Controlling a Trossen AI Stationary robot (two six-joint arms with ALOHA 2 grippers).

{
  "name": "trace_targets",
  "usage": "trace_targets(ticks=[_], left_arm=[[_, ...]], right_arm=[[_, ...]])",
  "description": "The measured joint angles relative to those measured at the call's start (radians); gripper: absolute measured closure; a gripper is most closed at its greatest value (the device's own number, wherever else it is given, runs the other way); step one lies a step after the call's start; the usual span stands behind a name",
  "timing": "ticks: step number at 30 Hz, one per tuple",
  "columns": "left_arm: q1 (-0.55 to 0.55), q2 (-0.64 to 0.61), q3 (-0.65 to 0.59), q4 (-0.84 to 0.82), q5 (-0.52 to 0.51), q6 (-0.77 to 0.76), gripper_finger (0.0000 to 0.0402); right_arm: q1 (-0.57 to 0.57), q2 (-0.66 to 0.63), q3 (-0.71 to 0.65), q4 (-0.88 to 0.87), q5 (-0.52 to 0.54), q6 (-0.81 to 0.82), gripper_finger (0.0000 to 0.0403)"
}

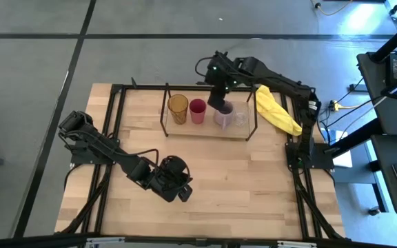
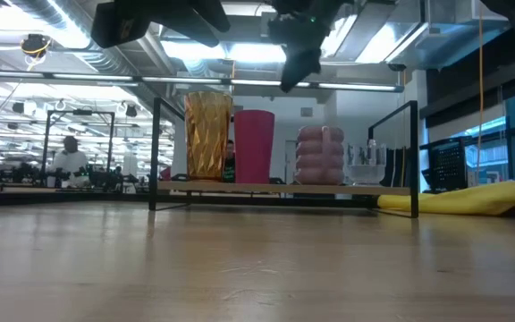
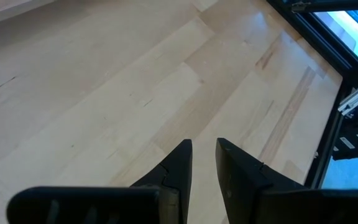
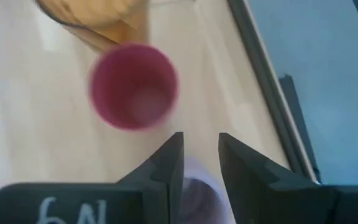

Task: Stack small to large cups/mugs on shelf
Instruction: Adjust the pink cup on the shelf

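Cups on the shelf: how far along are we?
Nothing stacked yet: amber tumbler, red cup, lavender mug and clear glass all stand in a row on the shelf, tallest to smallest. The right gripper hovers over the mug, empty. The left gripper waits over bare table. The stacking is still left.

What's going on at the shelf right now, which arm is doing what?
All four vessels stand in a row on the shelf: amber tumbler, red cup, lavender mug and clear glass, tallest to smallest. The right gripper hangs over the lavender mug with its fingers slightly apart, holding nothing. The left gripper waits over the bare table nearer the front, also holding nothing, fingers slightly apart. A yellow cloth lies beside the shelf.
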Motion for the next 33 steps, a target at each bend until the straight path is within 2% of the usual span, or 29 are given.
trace_targets(ticks=[7, 20, 27, 33], left_arm=[[0.008, 0.000, 0.000, 0.001, 0.001, 0.017, 0.0335], [0.011, 0.000, 0.000, 0.033, 0.007, 0.017, 0.0335], [0.008, 0.000, 0.000, 0.038, 0.007, 0.016, 0.0335], [0.009, 0.000, 0.000, 0.038, 0.007, 0.017, 0.0335]], right_arm=[[0.060, 0.009, 0.001, 0.060, -0.014, 0.017, 0.0301], [0.051, 0.124, 0.001, 0.091, -0.099, 0.112, 0.0301], [0.032, 0.137, 0.000, 0.097, -0.034, 0.097, 0.0301], [0.021, 0.134, 0.000, 0.096, -0.028, 0.087, 0.0301]])
